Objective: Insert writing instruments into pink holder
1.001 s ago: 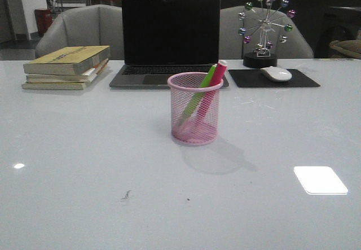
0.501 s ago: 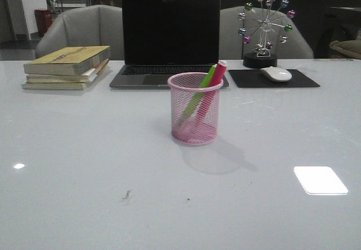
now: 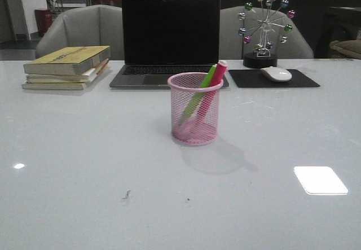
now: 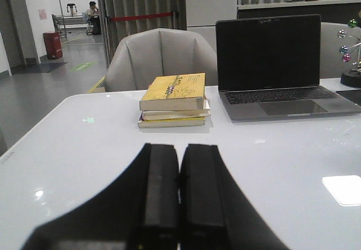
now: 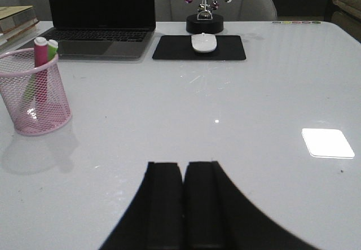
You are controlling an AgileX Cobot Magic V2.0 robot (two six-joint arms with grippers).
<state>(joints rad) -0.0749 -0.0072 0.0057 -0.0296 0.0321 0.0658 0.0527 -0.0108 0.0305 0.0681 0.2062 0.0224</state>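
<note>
— Both end effectors, how are they now?

— Left end effector [image 4: 179,205] has its two black fingers pressed together, with nothing between them. Right end effector [image 5: 184,205] is the same, closed and empty. Each one is held well above the glossy white table [image 3: 73,165], well apart from the round pink wire-mesh holder [image 3: 195,110]; neither arm shows in the front view.

— And the writing instruments?

— Both are inside the holder. The chunky bright green marker [image 3: 198,95] and the magenta marker with a paler cap [image 3: 211,92] lean side by side, touching or nearly so. Their lower ends sit at the base on the robot's left and their tops rest against the rim on the far right.

— Why do they lean?

— I think because the cup is wide and slightly tapered, and the markers are a little longer than the cup is high, so they cannot stand upright (the smooth plastic slides until the rim stops it). The open mesh lets us see them through the wall.

— So the task?

— It looks finished to me. Behind the holder are a dark open laptop [image 3: 169,35], a stack of yellow-covered books [image 3: 66,67] and a white mouse [image 3: 276,73] on a black pad.
</note>
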